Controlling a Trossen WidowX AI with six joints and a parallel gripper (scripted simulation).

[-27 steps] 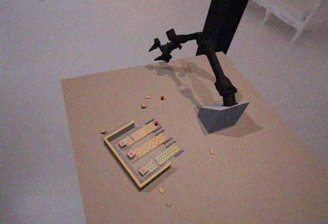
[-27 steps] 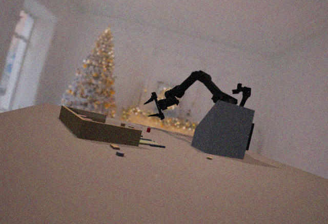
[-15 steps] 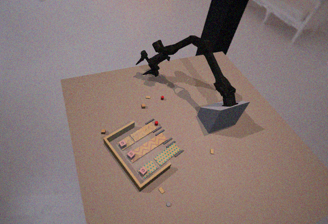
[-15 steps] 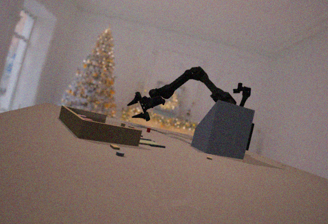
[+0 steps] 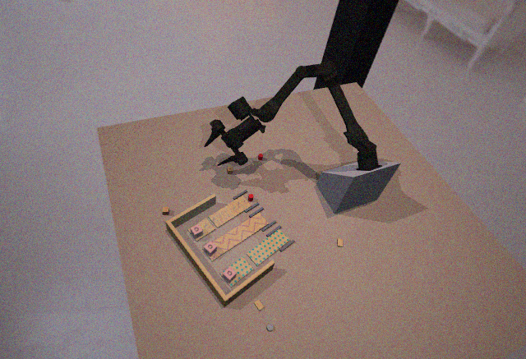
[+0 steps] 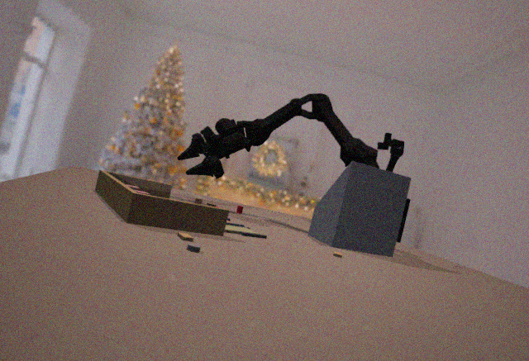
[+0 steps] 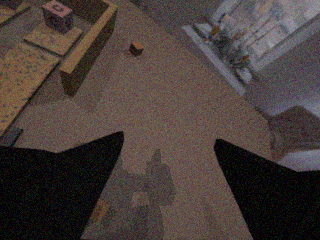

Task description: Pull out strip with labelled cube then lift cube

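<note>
On the tan surface an open-sided wooden tray holds three patterned strips side by side, each with a pink cube at its inner end. The zigzag one-piece strip lies in the middle. The grey base block sits well apart, behind the tray's open side.

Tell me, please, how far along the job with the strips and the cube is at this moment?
Nothing is finished yet. All three strips lie inside the wooden tray, each with a pink cube at its far end. The zigzag strip looks to be the one in a single piece; the other two show gaps. The gripper is open, empty, and hovers above the table short of the tray. Left: pull out that strip, then grasp its cube and lift it.
</note>
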